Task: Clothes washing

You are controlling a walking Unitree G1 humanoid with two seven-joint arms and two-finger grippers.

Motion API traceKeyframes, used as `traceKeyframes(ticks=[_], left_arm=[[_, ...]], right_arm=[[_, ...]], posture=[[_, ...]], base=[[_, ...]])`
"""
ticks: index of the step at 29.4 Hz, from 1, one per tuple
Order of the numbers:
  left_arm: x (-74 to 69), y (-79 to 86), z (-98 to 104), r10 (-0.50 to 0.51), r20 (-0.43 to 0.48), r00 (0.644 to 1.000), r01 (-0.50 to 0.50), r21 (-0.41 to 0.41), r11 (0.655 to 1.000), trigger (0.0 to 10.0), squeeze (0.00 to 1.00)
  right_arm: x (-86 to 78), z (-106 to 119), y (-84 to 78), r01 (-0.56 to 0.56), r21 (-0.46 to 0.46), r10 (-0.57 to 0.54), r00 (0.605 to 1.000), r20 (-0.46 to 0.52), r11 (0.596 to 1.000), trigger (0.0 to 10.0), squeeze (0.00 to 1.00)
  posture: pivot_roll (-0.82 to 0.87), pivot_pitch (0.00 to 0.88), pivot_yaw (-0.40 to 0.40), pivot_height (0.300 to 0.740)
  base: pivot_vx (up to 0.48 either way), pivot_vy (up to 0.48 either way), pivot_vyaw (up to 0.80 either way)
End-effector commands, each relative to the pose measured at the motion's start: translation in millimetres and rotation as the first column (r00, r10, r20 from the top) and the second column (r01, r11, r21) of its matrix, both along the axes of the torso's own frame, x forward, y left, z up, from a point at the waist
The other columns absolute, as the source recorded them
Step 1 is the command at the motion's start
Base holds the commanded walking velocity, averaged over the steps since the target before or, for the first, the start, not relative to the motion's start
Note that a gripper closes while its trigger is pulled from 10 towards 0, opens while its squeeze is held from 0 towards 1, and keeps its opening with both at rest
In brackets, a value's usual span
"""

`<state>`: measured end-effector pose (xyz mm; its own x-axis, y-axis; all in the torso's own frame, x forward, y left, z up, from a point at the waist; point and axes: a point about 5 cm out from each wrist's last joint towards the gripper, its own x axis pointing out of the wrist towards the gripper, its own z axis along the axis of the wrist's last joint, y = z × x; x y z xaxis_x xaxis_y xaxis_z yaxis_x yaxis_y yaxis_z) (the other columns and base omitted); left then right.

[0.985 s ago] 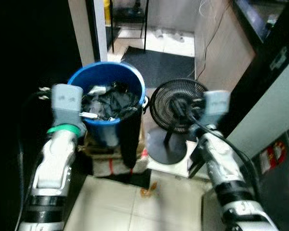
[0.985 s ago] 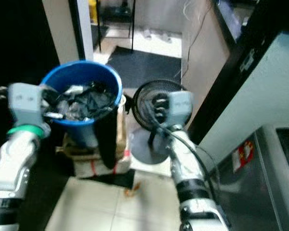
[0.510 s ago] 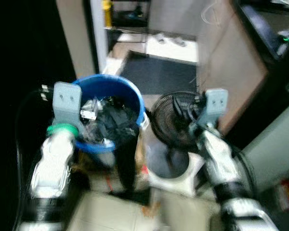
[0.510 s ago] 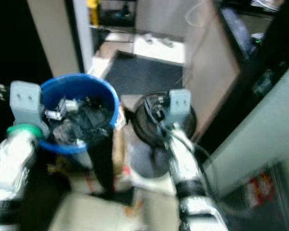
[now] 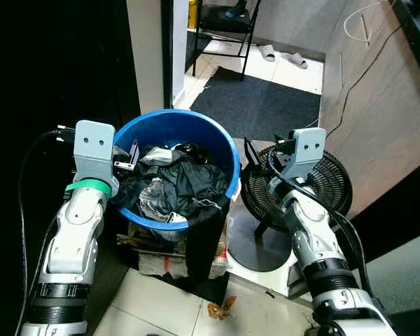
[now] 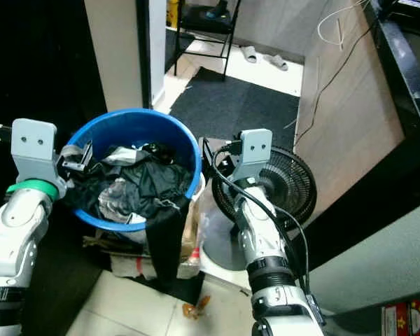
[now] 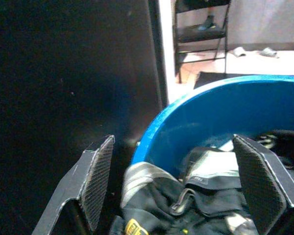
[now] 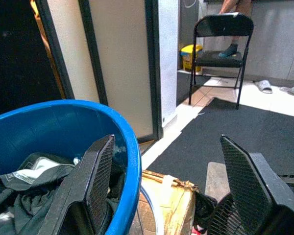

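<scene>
Here the blue bucket point(image 5: 227, 150) of dark clothes point(image 5: 169, 187) sits between both grippers: left gripper point(image 7: 179, 183) fingers apart over its rim, right gripper point(image 8: 174, 183) likewise spread beside it. A yellow garment label point(image 7: 134, 228) is perhaps lettered, unreadable.

Both arms raised, fingers point(image 7: 95, 178) seemingly spread.

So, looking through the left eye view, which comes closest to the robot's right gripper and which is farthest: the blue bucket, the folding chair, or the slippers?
From the right gripper, nearest first:
1. Blue bucket, just to its left, rim almost at the fingertips.
2. Folding chair, far back by the doorway; close to the slippers, slightly nearer.
3. Slippers, ahead on the pale floor beyond the dark mat.
</scene>
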<state>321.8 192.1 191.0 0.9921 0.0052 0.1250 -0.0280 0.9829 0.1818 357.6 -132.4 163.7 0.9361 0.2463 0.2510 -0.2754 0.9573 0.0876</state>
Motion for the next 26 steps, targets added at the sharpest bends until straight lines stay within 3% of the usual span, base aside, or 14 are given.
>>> traceKeyframes(ticks=[1,6,7,8,10,15,16,18,19,20,26], left_arm=[[0.3,-5.8,-1,-0.052,-0.030,0.998,0.052,-0.002,0.999,10.0,0.00],[0.9,-9.5,0,-0.124,-0.061,0.990,0.124,-0.007,0.992,10.0,0.00],[-0.4,-12.1,-1,-0.187,-0.083,0.979,0.190,0.029,0.981,10.0,0.00],[-5.3,-13.1,-8,-0.277,-0.147,0.950,0.295,0.122,0.948,10.0,0.00],[-6.8,-12.6,-11,-0.294,-0.170,0.941,0.318,0.140,0.938,10.0,0.00],[-7.0,-11.4,-13,-0.288,-0.192,0.938,0.319,0.158,0.934,10.0,0.00],[-4.3,-11.2,-11,-0.266,-0.197,0.944,0.300,0.170,0.939,10.0,0.00],[14.5,-7.0,-12,-0.147,-0.233,0.961,0.201,0.228,0.953,10.0,0.00],[14.5,-7.0,-12,-0.147,-0.233,0.961,0.201,0.228,0.953,10.0,0.00],[27.2,-3.1,-15,-0.072,-0.277,0.958,0.147,0.260,0.954,10.0,0.00],[34.3,4.1,-19,-0.057,-0.338,0.939,0.151,0.258,0.954,10.0,0.00]], right_arm=[[-2.2,-6,-3.8,0.008,0.000,-0.008,1.000,-0.020,1.000,10.0,0.00],[-2.2,-6,-4.5,0.012,-0.006,-0.012,1.000,-0.020,1.000,10.0,0.00],[-2.0,-6,-4.9,0.014,-0.010,-0.014,1.000,-0.018,1.000,10.0,0.00],[-1.6,-4,-5.5,0.018,-0.023,-0.018,1.000,-0.010,1.000,10.0,0.00],[-1.3,-4,-5.6,0.019,-0.025,-0.019,1.000,-0.008,1.000,10.0,0.00],[-0.6,-3,-5.6,0.018,-0.025,-0.018,1.000,-0.007,1.000,10.0,0.00],[0.0,-3,-5.5,0.017,-0.028,-0.017,1.000,-0.007,0.999,10.0,0.00],[2.2,-1,-2.5,0.007,-0.032,-0.008,1.000,-0.008,0.999,10.0,0.00],[2.2,-1,-2.5,0.007,-0.032,-0.008,1.000,-0.008,0.999,10.0,0.00],[3.4,0,0.5,-0.001,-0.034,0.000,1.000,-0.006,0.999,10.0,0.00],[3.6,1,0.9,-0.002,-0.036,0.002,1.000,-0.002,0.999,10.0,0.00]], posture=[[0.06,0.000,-0.023,0.740],[0.06,0.000,-0.022,0.740],[0.06,0.000,-0.021,0.740],[0.06,0.000,-0.021,0.740],[0.06,0.000,-0.022,0.740],[0.06,0.000,-0.026,0.740],[0.06,0.000,-0.033,0.740],[0.07,0.000,-0.040,0.740],[0.07,0.000,-0.040,0.740],[0.07,0.000,-0.039,0.740],[0.05,0.000,-0.033,0.740]], base=[[0.000,0.000,0.00],[0.000,0.000,0.00],[0.000,0.000,0.00],[0.000,0.000,0.00],[0.000,0.000,0.00],[0.000,0.000,0.00],[0.000,0.000,0.00],[0.000,0.000,0.00],[0.000,0.000,0.00],[0.000,0.000,0.00],[0.000,0.000,0.00]])
